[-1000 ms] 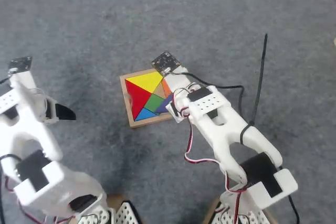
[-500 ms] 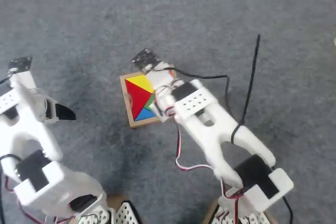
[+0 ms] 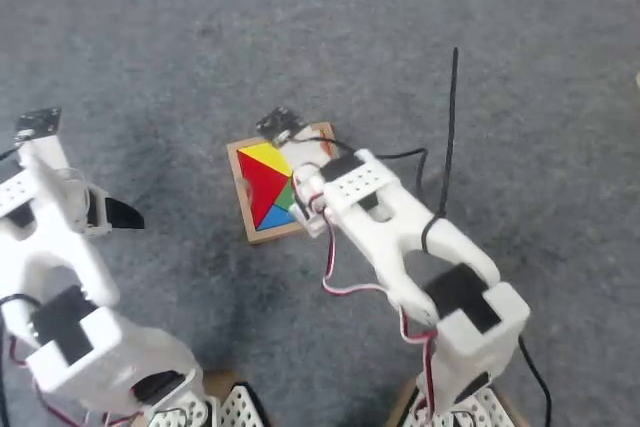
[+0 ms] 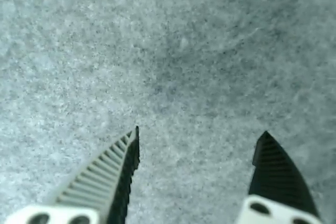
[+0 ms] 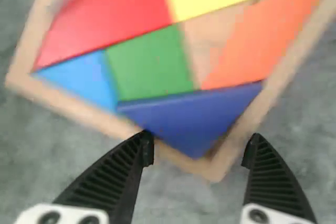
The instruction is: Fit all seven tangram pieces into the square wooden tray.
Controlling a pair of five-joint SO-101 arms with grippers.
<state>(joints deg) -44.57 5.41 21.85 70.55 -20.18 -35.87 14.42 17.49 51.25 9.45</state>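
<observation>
You're at final seating: your right gripper [image 5: 202,139], fingers apart, hovers at the tray [image 5: 218,163] corner. The dark blue triangle [image 5: 189,114] seems to ride the rim, so nudge it flat. Your left gripper [image 4: 200,132] hangs over the worktop [image 4: 168,35], fingers spread and empty.

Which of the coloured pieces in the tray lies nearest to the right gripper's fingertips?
The dark blue triangle, at the corner of the tray right by the right gripper; the light blue triangle and green square lie farther off.

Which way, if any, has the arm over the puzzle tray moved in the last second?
Yes. In the high view the right arm swung left across the still wooden tray, hiding more of it.
</observation>
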